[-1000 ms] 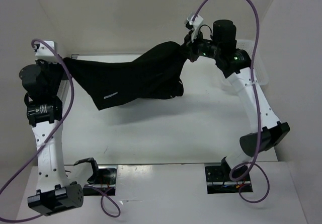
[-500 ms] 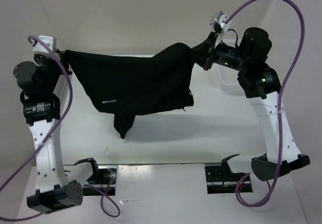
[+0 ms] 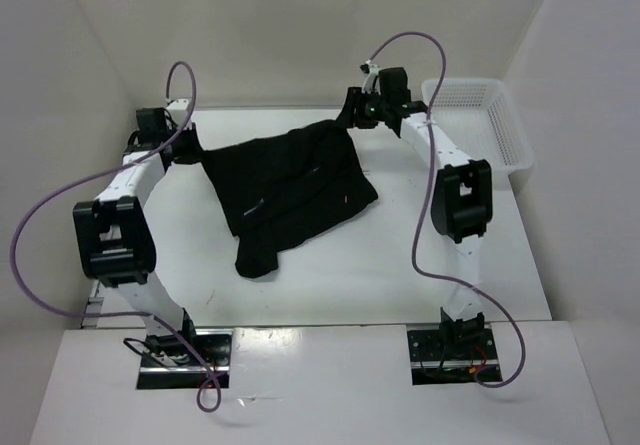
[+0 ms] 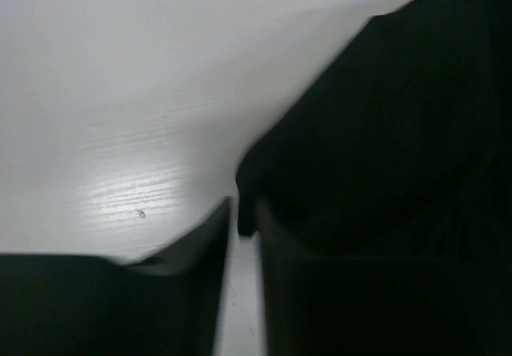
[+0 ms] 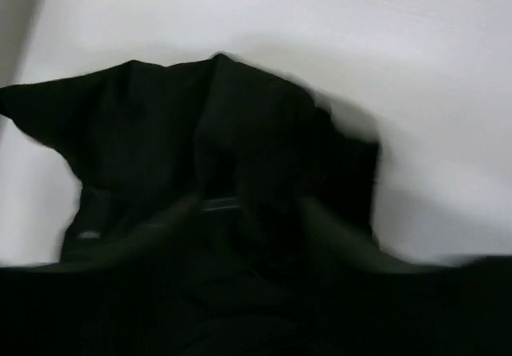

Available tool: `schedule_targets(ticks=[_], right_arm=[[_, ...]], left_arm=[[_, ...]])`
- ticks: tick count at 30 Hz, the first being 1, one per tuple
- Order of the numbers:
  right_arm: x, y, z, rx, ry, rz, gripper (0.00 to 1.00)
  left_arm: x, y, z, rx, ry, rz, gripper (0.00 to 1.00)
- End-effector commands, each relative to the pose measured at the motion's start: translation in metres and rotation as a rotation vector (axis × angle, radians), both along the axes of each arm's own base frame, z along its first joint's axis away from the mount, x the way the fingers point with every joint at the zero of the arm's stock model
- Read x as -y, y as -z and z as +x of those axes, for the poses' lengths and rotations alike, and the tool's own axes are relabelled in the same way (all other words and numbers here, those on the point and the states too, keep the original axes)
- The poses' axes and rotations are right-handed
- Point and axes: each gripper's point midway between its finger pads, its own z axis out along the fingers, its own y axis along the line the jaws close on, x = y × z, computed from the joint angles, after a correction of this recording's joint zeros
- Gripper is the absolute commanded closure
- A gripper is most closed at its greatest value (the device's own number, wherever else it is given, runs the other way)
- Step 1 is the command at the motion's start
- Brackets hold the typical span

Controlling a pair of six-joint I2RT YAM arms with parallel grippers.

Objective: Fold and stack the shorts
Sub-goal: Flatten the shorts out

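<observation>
i see the shorts [image 3: 295,190] lying on the table [image 3: 340,280]: plain black soft cloth, spread out loosely and rumpled, not folded. they sit toward the far side, roughly midway across. one corner is drawn out to the far left and another to the far right. a narrower bunched part trails toward me at the near left. a thin pale mark shows on the cloth.

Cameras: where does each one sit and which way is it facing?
Top external: above and behind the bases, looking down on the table, shorts and basket; left arm and right arm show.
Left wrist: on the left arm, low over the table, facing the shorts' edge; its fingers show.
Right wrist: on the right arm, facing down onto the shorts; its blurred fingers show.
Shared: all see the shorts.
</observation>
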Motion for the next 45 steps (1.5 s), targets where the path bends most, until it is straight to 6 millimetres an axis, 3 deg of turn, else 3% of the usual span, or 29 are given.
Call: schedule_targets(ticks=[1, 2, 3, 5, 6, 7, 8, 9, 10, 11, 12, 13, 14, 16, 17, 21, 26, 29, 31, 36, 40, 45], right_arm=[[0.007, -0.064, 0.051, 0.235, 0.151, -0.035, 0.25], [0.009, -0.063, 0.052, 0.245, 0.155, -0.051, 0.22], [0.011, -0.062, 0.046, 0.239, 0.148, -0.066, 0.22], [0.018, -0.059, 0.034, 0.255, 0.116, -0.126, 0.18], [0.022, -0.035, 0.021, 0.204, 0.099, -0.164, 0.18], [0.028, -0.048, 0.009, 0.243, 0.077, -0.196, 0.18], [0.032, -0.04, -0.003, 0.223, 0.065, -0.217, 0.18], [0.04, -0.005, -0.021, 0.151, 0.056, -0.26, 0.18], [0.044, -0.012, -0.034, 0.161, 0.05, -0.267, 0.18], [0.053, 0.021, -0.052, 0.093, 0.045, -0.308, 0.18], [0.057, 0.031, -0.061, 0.068, 0.048, -0.322, 0.18], [0.059, 0.034, -0.069, 0.058, 0.046, -0.325, 0.18], [0.064, 0.054, -0.078, 0.018, 0.046, -0.344, 0.18], [0.067, 0.066, -0.082, -0.002, 0.052, -0.358, 0.18], [0.068, 0.068, -0.083, -0.007, 0.065, -0.357, 0.18], [0.069, 0.093, -0.092, -0.058, 0.048, -0.366, 0.19], [0.074, 0.118, -0.107, -0.107, 0.023, -0.399, 0.19], [0.08, 0.127, -0.116, -0.118, 0.01, -0.427, 0.2], [0.073, 0.123, -0.124, -0.114, -0.031, -0.397, 0.22], [0.069, 0.131, -0.138, -0.144, -0.069, -0.371, 0.25], [0.068, 0.148, -0.142, -0.186, -0.075, -0.366, 0.35], [0.067, 0.147, -0.126, -0.158, -0.056, -0.375, 0.68]], left_arm=[[-0.006, -0.026, 0.033, 0.065, -0.011, 0.031, 0.56], [-0.006, -0.032, 0.034, 0.071, -0.011, 0.032, 0.4], [-0.006, -0.03, 0.035, 0.059, -0.01, 0.03, 0.34], [-0.004, -0.035, 0.025, 0.041, -0.01, 0.027, 0.26], [-0.001, -0.045, 0.014, 0.046, -0.003, 0.023, 0.26], [0.01, -0.04, -0.001, 0.003, 0.023, 0.006, 0.26], [0.018, -0.053, -0.016, 0.01, 0.036, 0.007, 0.26], [0.04, -0.036, -0.039, -0.055, 0.092, -0.023, 0.26], [0.054, -0.024, -0.065, -0.134, 0.123, -0.046, 0.26], [0.066, -0.027, -0.086, -0.151, 0.152, -0.053, 0.26], [0.089, -0.016, -0.106, -0.201, 0.21, -0.054, 0.26], [0.1, 0.011, -0.137, -0.31, 0.238, -0.062, 0.26], [0.108, 0.015, -0.153, -0.332, 0.265, -0.059, 0.26], [0.125, 0.029, -0.179, -0.392, 0.328, -0.077, 0.26], [0.124, 0.044, -0.196, -0.447, 0.325, -0.081, 0.26], [0.126, 0.066, -0.224, -0.539, 0.34, -0.084, 0.26], [0.143, 0.084, -0.236, -0.594, 0.404, -0.076, 0.26], [0.152, 0.094, -0.232, -0.599, 0.437, -0.066, 0.23], [0.156, 0.096, -0.223, -0.576, 0.446, -0.075, 0.23], [0.156, 0.115, -0.222, -0.61, 0.443, -0.076, 0.25], [0.169, 0.121, -0.222, -0.614, 0.486, -0.097, 0.45], [0.177, 0.122, -0.215, -0.585, 0.512, -0.13, 0.96]])
